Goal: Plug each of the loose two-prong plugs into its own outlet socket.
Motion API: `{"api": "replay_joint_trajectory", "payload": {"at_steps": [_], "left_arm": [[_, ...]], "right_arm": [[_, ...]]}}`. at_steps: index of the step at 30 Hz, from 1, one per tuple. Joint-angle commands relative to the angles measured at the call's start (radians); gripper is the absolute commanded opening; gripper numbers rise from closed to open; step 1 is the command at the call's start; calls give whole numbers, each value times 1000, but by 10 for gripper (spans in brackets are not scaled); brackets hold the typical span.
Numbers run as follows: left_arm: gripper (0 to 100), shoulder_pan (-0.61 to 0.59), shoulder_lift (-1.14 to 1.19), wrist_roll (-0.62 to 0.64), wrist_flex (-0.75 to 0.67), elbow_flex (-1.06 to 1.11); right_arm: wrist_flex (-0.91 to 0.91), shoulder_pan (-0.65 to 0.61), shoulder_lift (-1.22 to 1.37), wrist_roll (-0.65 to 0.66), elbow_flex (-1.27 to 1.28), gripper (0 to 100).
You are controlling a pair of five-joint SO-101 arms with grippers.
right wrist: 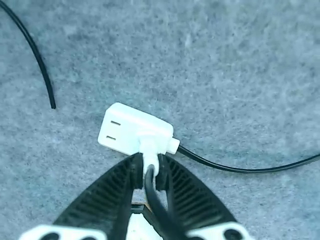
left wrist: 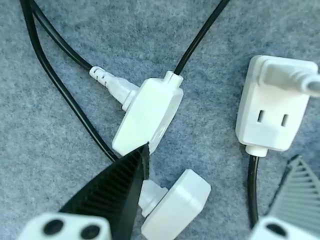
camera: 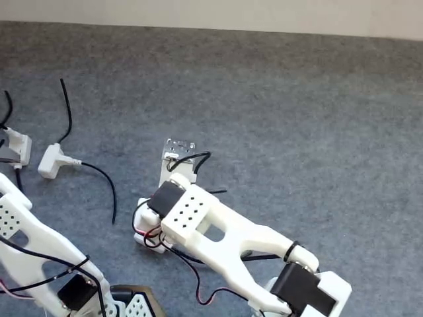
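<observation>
1. Nearest the lens, the right gripper (right wrist: 147,162) was clamped narrowly on the neck of a white held plug (right wrist: 150,147), whose black cable ran back between the fingers. A grip at the neck probably kept the prongs in line with the push.
2. This plug sat against the first socket block (right wrist: 122,129), which lay flat on the grey carpeted table (right wrist: 225,60). Whether the prongs were fully seated could not be told. A second pair of slots on the block's upward face was free.
3. On the other arm, the left gripper (left wrist: 220,160) stood wide apart over the carpet and held nothing. The wide opening was judged suited to straddling a plug body.
4. Just beside its black finger (left wrist: 110,195) lay a plug (left wrist: 177,205) already seated in a socket block, near another block that also had a plug in it.
5. Farther off, a further socket block (left wrist: 270,115) lay with two open slots facing up.
6. Judgement: each plug in view was at its socket, and the held one's insertion was perhaps not yet done.
</observation>
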Motion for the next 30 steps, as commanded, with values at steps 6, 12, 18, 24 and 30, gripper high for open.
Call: {"api": "replay_joint_trajectory", "payload": {"at_steps": [6,12,18,24,30], "left_arm": [[400,-8,-13,2,-2,-31],[400,-8,-13,2,-2,-31],[400,-10,-13,2,-2,-31],[400,-8,-13,2,-2,-31],[400,-10,-12,2,-2,-31]], "right_arm": [[13,-12,61,-38,-48,4],[8,-35,61,-35,-45,4],[7,-94,62,-12,-44,4],[5,-96,139,-9,-47,4],[4,-96,228,-11,-71,4]]}}
